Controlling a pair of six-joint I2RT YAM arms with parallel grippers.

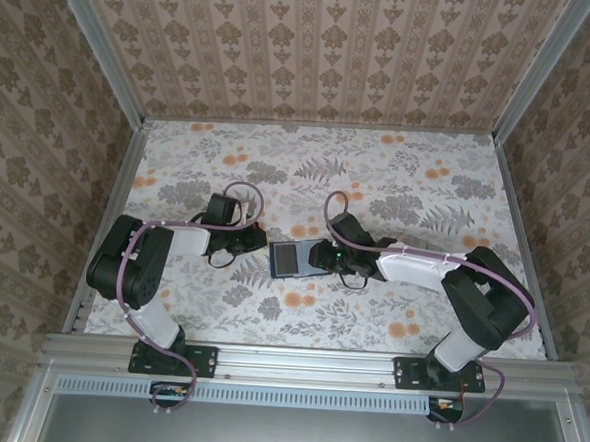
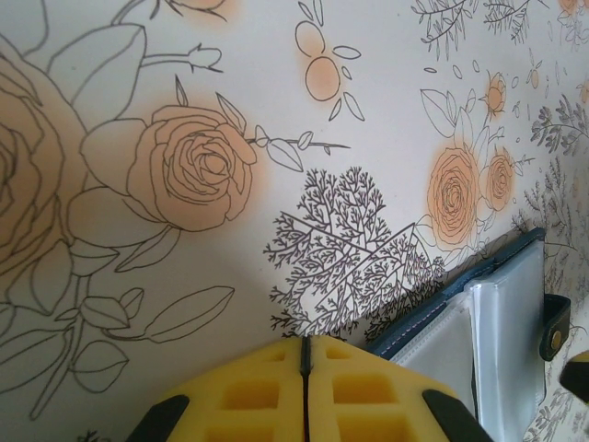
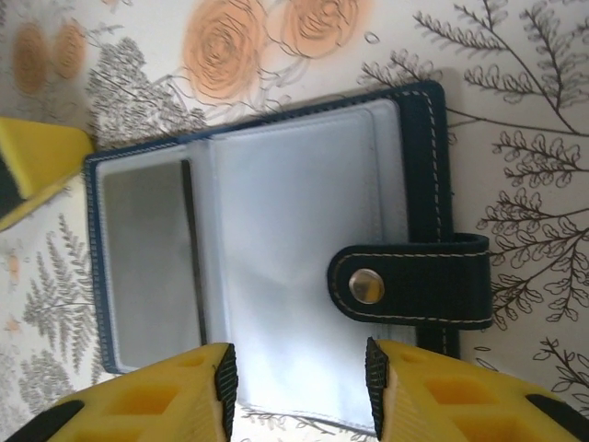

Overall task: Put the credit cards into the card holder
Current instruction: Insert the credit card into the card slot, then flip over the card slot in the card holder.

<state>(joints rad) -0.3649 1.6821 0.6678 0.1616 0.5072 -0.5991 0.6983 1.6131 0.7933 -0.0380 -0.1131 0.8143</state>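
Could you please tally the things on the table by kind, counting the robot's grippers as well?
card holder, lying open: 1
grippers, the left gripper shut and the right gripper open: 2
Total: 3

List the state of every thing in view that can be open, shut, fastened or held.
card holder: open, lying flat with its clear sleeves facing up.
snap strap: unfastened, lying across the inner sleeve.
left hand: shut, with nothing between its fingers, beside the card holder's edge.
right hand: open, its fingers apart over the clear sleeve, gripping nothing.
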